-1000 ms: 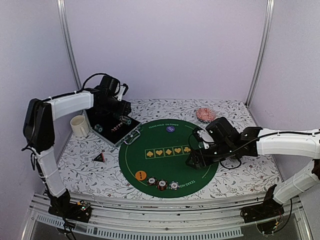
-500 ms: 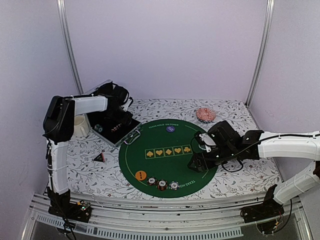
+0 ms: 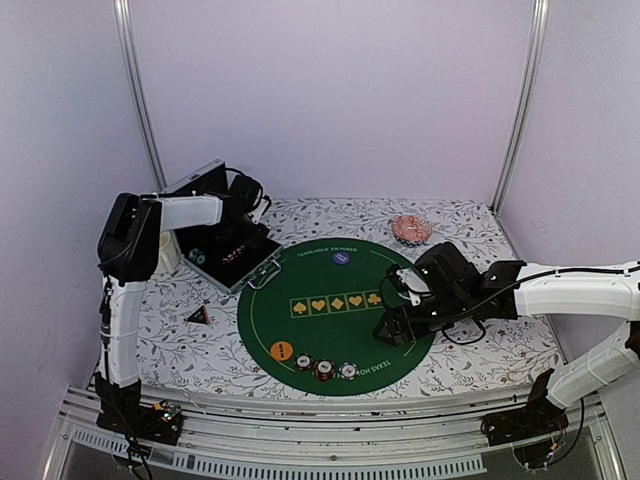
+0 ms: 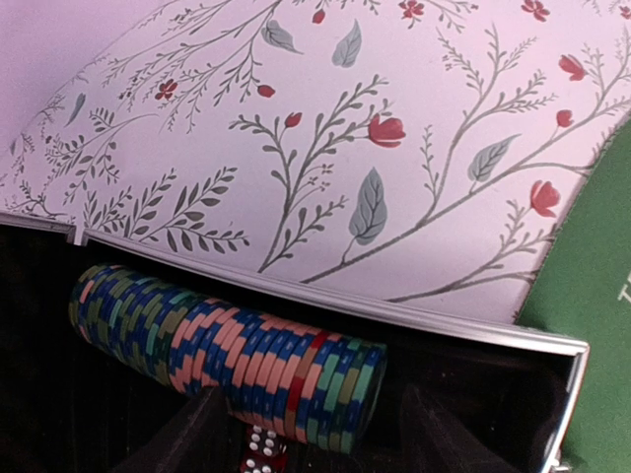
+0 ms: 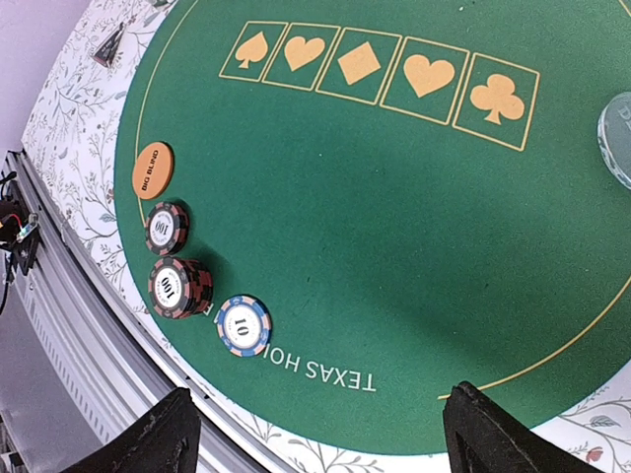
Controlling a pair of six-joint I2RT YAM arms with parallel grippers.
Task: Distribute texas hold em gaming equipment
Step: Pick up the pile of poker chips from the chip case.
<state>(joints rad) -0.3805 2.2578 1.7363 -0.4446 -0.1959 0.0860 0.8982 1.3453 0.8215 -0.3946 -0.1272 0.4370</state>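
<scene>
1. Floral tablecloth (image 3: 480,350) carries a green felt mat (image 3: 340,330) and a dark case (image 4: 414,320)
2. Left gripper (image 4: 317,441), jaws apart, straddles one end of the chip roll (image 4: 227,350) in the case
3. Right gripper (image 5: 315,434), wide open and empty, hovers over the mat, chip stacks (image 5: 179,287) ahead-left

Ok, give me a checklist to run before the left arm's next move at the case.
1. Left end effector lined up on the chip row in the case: ok.
2. Its fingers apart, either side of the row's end: ok.
3. Fingers touching chips: cannot tell.
4. Right end effector open and empty above the mat: ok.
5. Placed chips stacked tidily on the mat: ok.
</scene>
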